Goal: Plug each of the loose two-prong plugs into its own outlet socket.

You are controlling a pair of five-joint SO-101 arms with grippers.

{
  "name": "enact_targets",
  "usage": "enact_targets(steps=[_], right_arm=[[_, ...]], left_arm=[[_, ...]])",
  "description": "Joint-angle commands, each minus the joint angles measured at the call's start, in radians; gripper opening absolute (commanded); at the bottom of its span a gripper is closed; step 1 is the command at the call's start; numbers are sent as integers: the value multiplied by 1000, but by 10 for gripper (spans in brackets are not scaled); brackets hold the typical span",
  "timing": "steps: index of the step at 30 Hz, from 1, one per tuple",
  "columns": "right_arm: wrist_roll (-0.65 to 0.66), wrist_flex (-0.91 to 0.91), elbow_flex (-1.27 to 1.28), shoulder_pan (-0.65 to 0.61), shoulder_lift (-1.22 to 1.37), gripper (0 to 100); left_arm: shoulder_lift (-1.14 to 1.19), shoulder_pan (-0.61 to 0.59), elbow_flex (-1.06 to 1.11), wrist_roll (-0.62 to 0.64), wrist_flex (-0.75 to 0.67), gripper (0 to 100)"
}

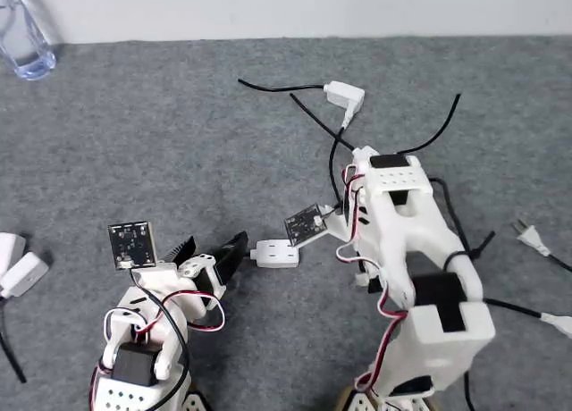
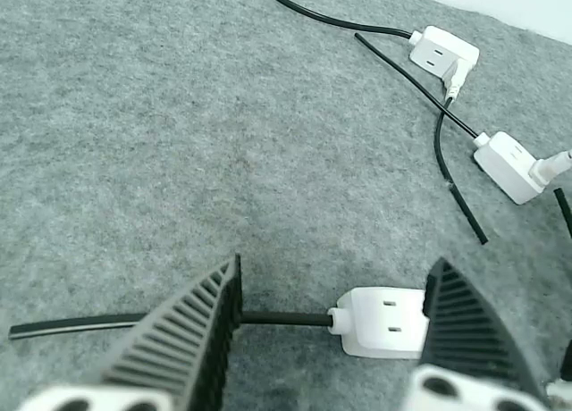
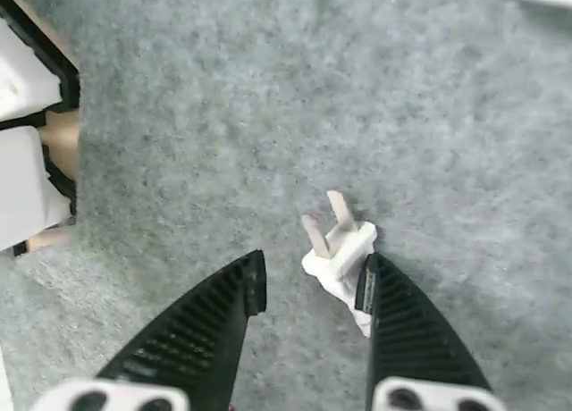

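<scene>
My left gripper (image 2: 337, 268) stands open low over the grey mat, and a white outlet socket (image 2: 380, 322) on a black cord lies beyond its fingers, close to one finger (image 2: 465, 326). The high view has this socket (image 1: 275, 253) just right of the left gripper (image 1: 213, 247). My right gripper (image 3: 313, 264) is open around a white two-prong plug (image 3: 340, 250) whose prongs point up; the plug rests against one finger (image 3: 402, 331). Two more sockets (image 2: 442, 52) (image 2: 509, 165) lie farther off. A loose plug (image 1: 534, 239) lies at the right.
Black cords (image 1: 429, 143) run across the mat around the right arm (image 1: 411, 241). A socket (image 1: 344, 96) lies at the back centre. A clear bottle (image 1: 22, 36) stands at the back left, and white pieces (image 1: 18, 268) sit at the left edge.
</scene>
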Motion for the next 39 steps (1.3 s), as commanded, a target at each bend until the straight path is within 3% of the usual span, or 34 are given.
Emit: enact_targets(steps=[1,6,23,31,39], right_arm=[[14,15,44,21,-134,173],[83,2,176,28,-268,173],[84,8,247,117,-320,173],[81,1,210,39,-410,173],[77,-73,221,-8,-271,173]], left_arm=[[-3,5,-8,2,2,311],[-3,5,-8,2,2,311],[-3,5,-8,2,3,311],[-2,5,-8,2,3,311],[-2,5,-8,2,3,311]])
